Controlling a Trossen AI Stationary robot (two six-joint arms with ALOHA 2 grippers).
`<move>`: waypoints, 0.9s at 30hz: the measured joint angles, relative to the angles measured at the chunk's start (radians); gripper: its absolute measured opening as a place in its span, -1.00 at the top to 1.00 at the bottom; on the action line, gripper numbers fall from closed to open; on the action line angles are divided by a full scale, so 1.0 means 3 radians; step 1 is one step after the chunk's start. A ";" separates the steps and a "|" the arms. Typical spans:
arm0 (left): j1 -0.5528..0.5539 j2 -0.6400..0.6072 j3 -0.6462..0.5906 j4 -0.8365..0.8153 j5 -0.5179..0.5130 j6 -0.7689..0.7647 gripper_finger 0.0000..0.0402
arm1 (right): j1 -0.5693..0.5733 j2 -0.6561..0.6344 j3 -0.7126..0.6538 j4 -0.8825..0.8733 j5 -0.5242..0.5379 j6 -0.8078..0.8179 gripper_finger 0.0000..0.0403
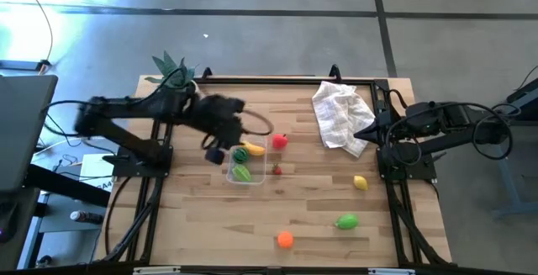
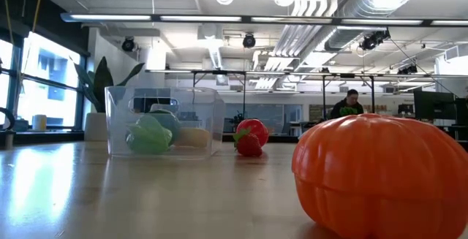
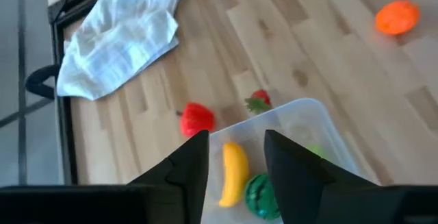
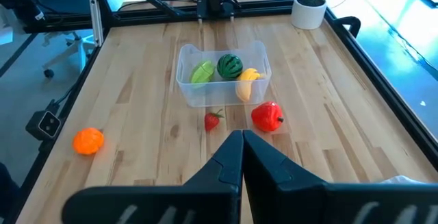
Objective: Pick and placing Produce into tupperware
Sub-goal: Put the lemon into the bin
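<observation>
- I am seeing the tupperware (image 4: pixel 220 73) sitting near the middle of the desk (image 1: pixel 319 216), a little toward the left arm's side, with its clear walls showing what is inside.
- Inside it I am making out a yellow banana (image 4: pixel 246 83), a striped green watermelon (image 4: pixel 230 66) and a light green piece (image 4: pixel 201 72); in the low view these are blurring into soft shapes behind the plastic.
- Just outside the tub, a red pepper-like piece (image 4: pixel 267 116) and a small strawberry (image 4: pixel 213 120) are lying close beside it, not touching it as far as I can tell.
- Farther out, a lemon (image 1: pixel 361 182), a second light green piece (image 1: pixel 346 221) and an orange piece (image 1: pixel 286 240) are lying well apart on the bare wood.
- The orange piece is filling the low view's right side, cut off by the frame edge, so I am not seeing its whole form there.
- The left pincer (image 3: pixel 236 157) is hanging over the tub's edge on the left arm's side; its fingers are standing apart with nothing between them, and it is smeared in the overhead view.
- The right pincer (image 4: pixel 241 157) is resting at the desk's right side, fingers pressed together and empty.
- A crumpled white cloth (image 1: pixel 341 115) is lying near the right arm, and a potted plant (image 1: pixel 172 73) is standing at the far left corner.
- A person (image 2: pixel 349 104) is showing in the room far behind the desk, too small to make out.
</observation>
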 joint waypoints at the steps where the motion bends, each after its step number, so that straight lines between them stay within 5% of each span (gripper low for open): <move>1: -0.0029 -0.0158 -0.0221 0.0150 -0.0001 -0.0040 0.38 | 0.0000 0.0000 0.0001 0.0000 0.0000 0.0000 1.00; 6: -0.0236 -0.0943 -0.1154 0.0915 -0.0004 -0.0142 0.44 | 0.0000 0.0000 0.0000 0.0000 0.0000 0.0000 1.00; 11: -0.0388 -0.1540 -0.1672 0.1107 -0.0281 -0.0157 0.49 | 0.0000 0.0000 0.0000 0.0000 0.0000 0.0000 1.00; 27: -0.0377 -0.2083 -0.1749 0.0191 -0.0665 -0.0269 0.59 | 0.0000 0.0000 0.0000 0.0000 0.0000 0.0000 1.00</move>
